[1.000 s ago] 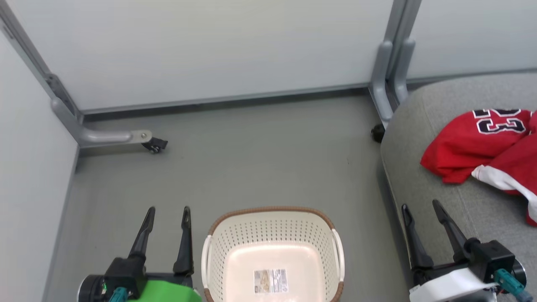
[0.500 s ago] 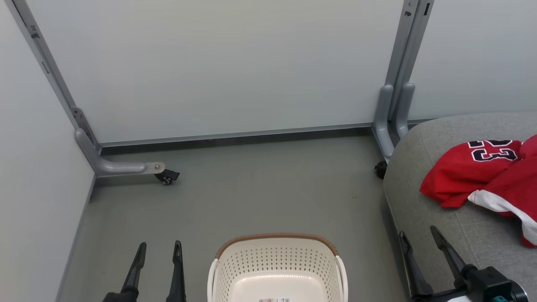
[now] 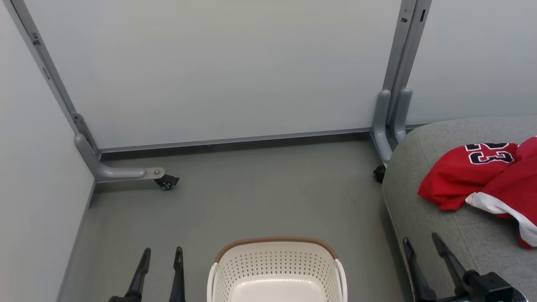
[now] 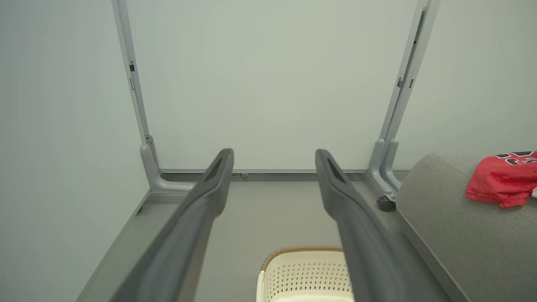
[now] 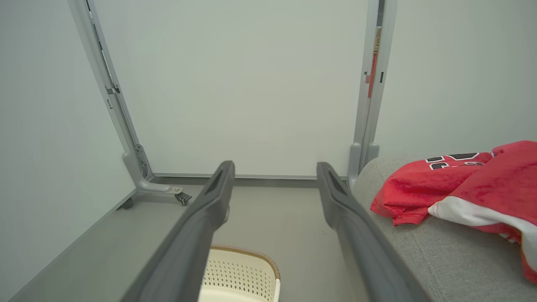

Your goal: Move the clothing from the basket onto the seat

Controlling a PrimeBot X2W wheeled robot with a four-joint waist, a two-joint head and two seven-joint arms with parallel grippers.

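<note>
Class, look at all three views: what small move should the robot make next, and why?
Probably none but parking: the red jersey and the second red garment lie on the grey seat, the basket's visible inside holds nothing, and the left end effector and right end effector are open, holding nothing.

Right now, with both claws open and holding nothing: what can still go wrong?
1. The red jersey and the white-striped garment lie bunched near the grey seat's rounded corner. The right claw, open beside that edge, could snag and drag them off.
2. The head view cuts off the basket's floor, so a leftover item can't be ruled out.
</note>
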